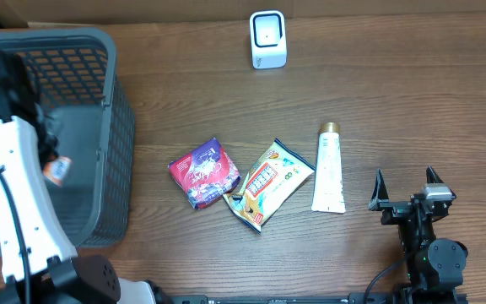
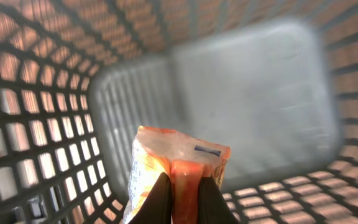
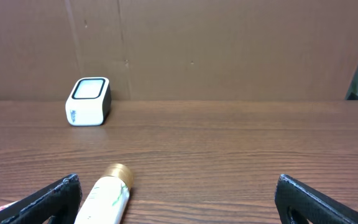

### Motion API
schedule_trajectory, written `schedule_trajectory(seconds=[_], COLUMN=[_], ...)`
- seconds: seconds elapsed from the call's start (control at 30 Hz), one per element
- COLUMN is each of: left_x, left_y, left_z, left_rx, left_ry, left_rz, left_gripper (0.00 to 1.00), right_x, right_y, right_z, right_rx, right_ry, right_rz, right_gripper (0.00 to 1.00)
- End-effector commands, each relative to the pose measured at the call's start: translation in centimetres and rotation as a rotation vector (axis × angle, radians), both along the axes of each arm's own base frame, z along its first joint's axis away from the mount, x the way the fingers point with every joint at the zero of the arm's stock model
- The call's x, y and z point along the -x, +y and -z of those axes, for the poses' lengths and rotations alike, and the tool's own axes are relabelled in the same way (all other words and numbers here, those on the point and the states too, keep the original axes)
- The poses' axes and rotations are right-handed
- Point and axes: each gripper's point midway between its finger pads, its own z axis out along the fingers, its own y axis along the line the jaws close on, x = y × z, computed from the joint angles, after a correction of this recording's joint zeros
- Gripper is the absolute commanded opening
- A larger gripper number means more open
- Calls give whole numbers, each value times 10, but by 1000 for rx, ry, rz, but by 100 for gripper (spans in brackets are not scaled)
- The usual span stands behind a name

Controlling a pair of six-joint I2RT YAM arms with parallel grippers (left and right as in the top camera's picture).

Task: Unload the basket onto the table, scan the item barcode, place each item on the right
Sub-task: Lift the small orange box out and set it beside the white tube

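Observation:
My left gripper (image 2: 185,182) is down inside the grey mesh basket (image 1: 118,127), shut on the crimped edge of an orange and white snack packet (image 2: 178,149). Seen from overhead, that packet (image 1: 57,171) shows as an orange patch beside the white left arm, above the basket floor. I cannot make out a barcode on the item. The white scanner (image 1: 268,39) stands at the back of the table, with its window (image 3: 89,90) facing up and forward. My right gripper (image 1: 405,181) hovers at the front right, open and empty, and in its own view the gripper (image 3: 178,183) frames bare table.
Three more items lie mid-table: a purple-red packet (image 1: 203,172), a yellow snack pouch (image 1: 267,183) and a white tube with a gold cap (image 1: 329,169). The tube (image 3: 107,196) lies just outside my right gripper's left finger. A cardboard wall (image 3: 229,50) backs the table.

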Motion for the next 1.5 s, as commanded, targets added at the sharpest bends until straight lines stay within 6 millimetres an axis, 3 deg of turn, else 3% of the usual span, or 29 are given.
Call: schedule_trajectory(seconds=[0.0,0.17,0.27,0.47,0.57,0.8,0.97,1.0,1.17,1.3,1.47], left_x=[-1,0,-8,-36,-40,-45,-35,-29,-10,3,15], left_y=[1,-22,-44,-128,-169,-285,-356,-376,-438,-471,-493], left_z=[-51,-95,-111,-115,-111,-97,-56,-38,26,78,140], left_rx=[-58,-46,-25,99,124,163,212,247,336,350,349], left_ry=[-85,-174,-220,-273,-257,-245,-163,-131,-38,40,163], left_rz=[65,183,315,684,813,1164,1377,1430,1639,1750,1822], left_gripper=[4,4,4,4,4,4,4,4,4,4,4], right_x=[0,0,0,0,0,0,0,0,0,0,0], right_y=[-2,-2,-2,-2,-2,-2,-2,-2,-2,-2,-2], right_z=[2,2,2,2,2,2,2,2,2,2,2], right_rx=[-4,-4,-3,-4,-4,-4,-3,-4,-3,-4,-4], right_ry=[-3,-3,-3,-3,-3,-3,-3,-3,-3,-3,-3], right_rz=[11,11,11,10,11,11,11,11,11,11,11], right_gripper=[100,100,100,100,100,100,100,100,100,100,100])
